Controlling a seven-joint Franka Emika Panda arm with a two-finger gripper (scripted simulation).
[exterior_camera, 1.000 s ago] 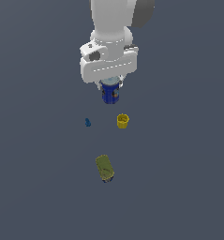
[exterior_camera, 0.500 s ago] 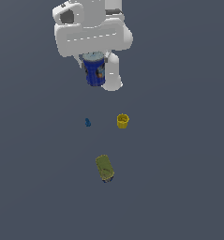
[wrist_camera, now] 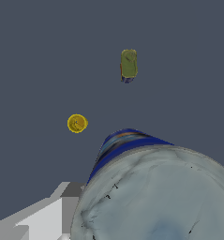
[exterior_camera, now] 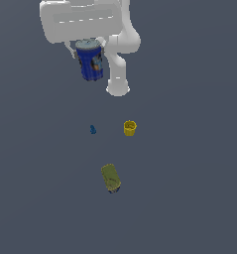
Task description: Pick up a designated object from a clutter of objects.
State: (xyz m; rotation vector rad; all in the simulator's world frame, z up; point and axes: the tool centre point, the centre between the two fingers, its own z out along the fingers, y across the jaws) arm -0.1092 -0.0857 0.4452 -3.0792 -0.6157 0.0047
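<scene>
The hand (exterior_camera: 90, 49) grips the blue can (exterior_camera: 90, 61), raised well above the yellow cup (exterior_camera: 130, 128); lift step, next a steady hold.

Exterior view: high, distant, angled down on the whole floor and arm. Wrist view: looks straight down from close behind the blue can (wrist_camera: 151, 187) (fills the near frame). Shared: yellow cup (exterior_camera: 130, 128) (wrist_camera: 77, 123), olive-green can (exterior_camera: 110, 178) (wrist_camera: 128, 64).

Arm: glossy white Panda arm (exterior_camera: 121, 54), rounded tubular links
Gripper: boxy white gripper (exterior_camera: 88, 47), pale grey edges
Markings: a dashed line across the gripper body
</scene>
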